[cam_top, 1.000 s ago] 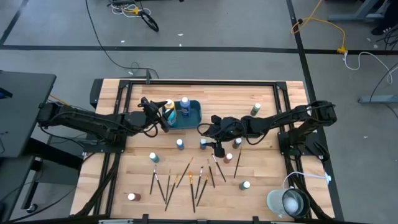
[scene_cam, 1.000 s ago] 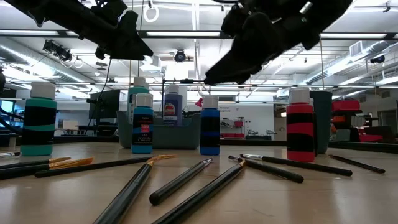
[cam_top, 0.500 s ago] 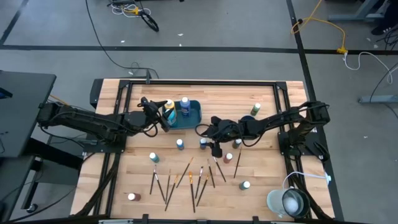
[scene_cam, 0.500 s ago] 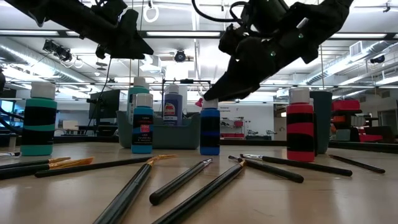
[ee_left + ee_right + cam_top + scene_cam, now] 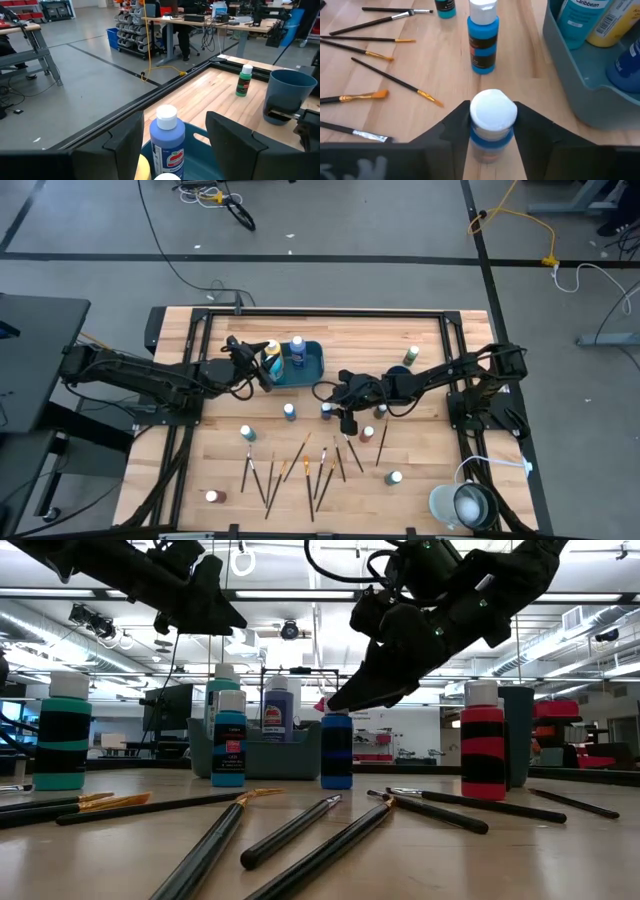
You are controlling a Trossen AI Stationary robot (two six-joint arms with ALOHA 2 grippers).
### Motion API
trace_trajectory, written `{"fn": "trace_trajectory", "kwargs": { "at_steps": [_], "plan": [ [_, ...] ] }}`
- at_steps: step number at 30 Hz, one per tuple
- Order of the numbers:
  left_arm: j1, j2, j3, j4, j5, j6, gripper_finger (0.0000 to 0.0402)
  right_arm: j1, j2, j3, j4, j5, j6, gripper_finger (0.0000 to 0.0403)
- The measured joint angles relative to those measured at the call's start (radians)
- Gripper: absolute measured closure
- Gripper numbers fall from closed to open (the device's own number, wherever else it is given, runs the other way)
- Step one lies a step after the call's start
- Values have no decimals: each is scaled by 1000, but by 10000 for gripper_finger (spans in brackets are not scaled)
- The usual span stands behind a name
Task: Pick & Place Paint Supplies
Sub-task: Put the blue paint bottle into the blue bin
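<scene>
A small blue paint bottle (image 5: 492, 122) with a white cap stands upright on the table, just near of the teal tray (image 5: 312, 367). My right gripper (image 5: 331, 406) is shut on it. My left gripper (image 5: 263, 369) hovers open over the tray's left end and holds nothing. Below it, a blue bottle (image 5: 167, 142) and a yellow one (image 5: 272, 351) stand in the tray. Several thin paintbrushes (image 5: 300, 468) lie on the near half of the table. Loose bottles (image 5: 289, 411) (image 5: 368, 433) stand around them. My right gripper pinches the blue bottle between its two fingers (image 5: 456, 126), which lie against the sides of the white cap (image 5: 492, 109) and the neck below it. The fingers slant downward from the table's right side. The bottle is upright, its base (image 5: 337, 783) on the table.
More bottles stand apart: a green one (image 5: 411, 356) at the far right, a brown one (image 5: 212, 496) at the near left, others (image 5: 247, 434) (image 5: 394, 477) among the brushes. A round cup (image 5: 452, 505) sits at the near right corner. A black frame (image 5: 330, 315) borders the table.
My right gripper has come down onto the blue bottle, so that its fingertips now cover the cap in the low view. The bottle has stayed standing in place.
</scene>
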Motion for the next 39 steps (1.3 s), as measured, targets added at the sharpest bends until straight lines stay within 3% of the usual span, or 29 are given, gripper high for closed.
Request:
{"fn": "trace_trajectory", "kwargs": {
  "at_steps": [4,13,22,28,39],
  "plan": [
    [0,0,0,0,0,0,180,0,1,0,5,0,6,288],
    [0,0,0,0,0,1,180,0,-57,14,17,0,21,282],
    [0,0,0,7,4,26,180,-16,-119,117,10,28,-65,284],
    [0,0,0,40,12,29,180,-89,-121,210,-35,28,-124,284],
    [0,0,0,93,34,66,180,-246,-72,219,-50,22,-135,284]
  ]
}}
